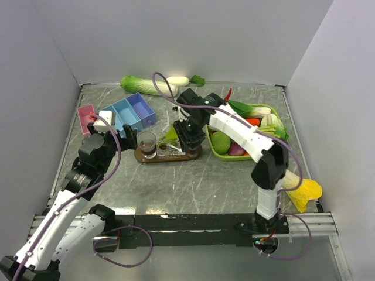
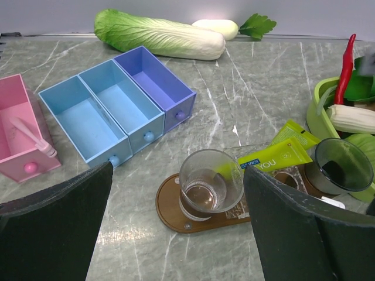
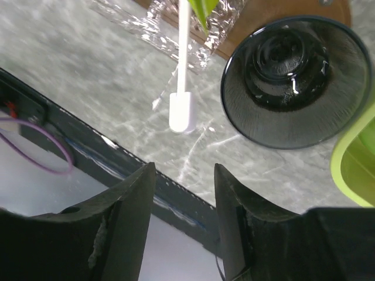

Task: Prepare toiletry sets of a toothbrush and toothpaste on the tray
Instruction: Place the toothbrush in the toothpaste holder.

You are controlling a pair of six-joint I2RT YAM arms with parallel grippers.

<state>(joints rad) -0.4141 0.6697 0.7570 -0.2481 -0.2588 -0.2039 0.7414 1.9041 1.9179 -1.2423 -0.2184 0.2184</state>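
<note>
Right gripper (image 1: pixel 190 147): top view; hangs above the right end of the tray (image 1: pixel 170 159), mid-tabletop.
Left gripper (image 1: pixel 111 132): top view; near the pink box (image 1: pixel 87 116) by the tabletop's left edge.
Left wrist view: fingers wide apart, nothing held. A clear tumbler (image 2: pixel 205 184) stands on the tray's left end, toothpaste (image 2: pixel 275 157) tubes lie across its middle, and a dark tumbler (image 2: pixel 343 167) stands at its right end.
Right wrist view: fingers apart, gap empty. The toothbrush (image 3: pixel 183 58) lies ahead, head on the tabletop off the tray's near edge, shaft on top of a crinkled clear wrapper (image 3: pixel 161 17), dark tumbler just beside.
Step in hand: probably picking up the toothbrush.
Doing it well: descend straddling the stick crosswise and close near the head, clear of wrapper and tumbler rim.
</note>
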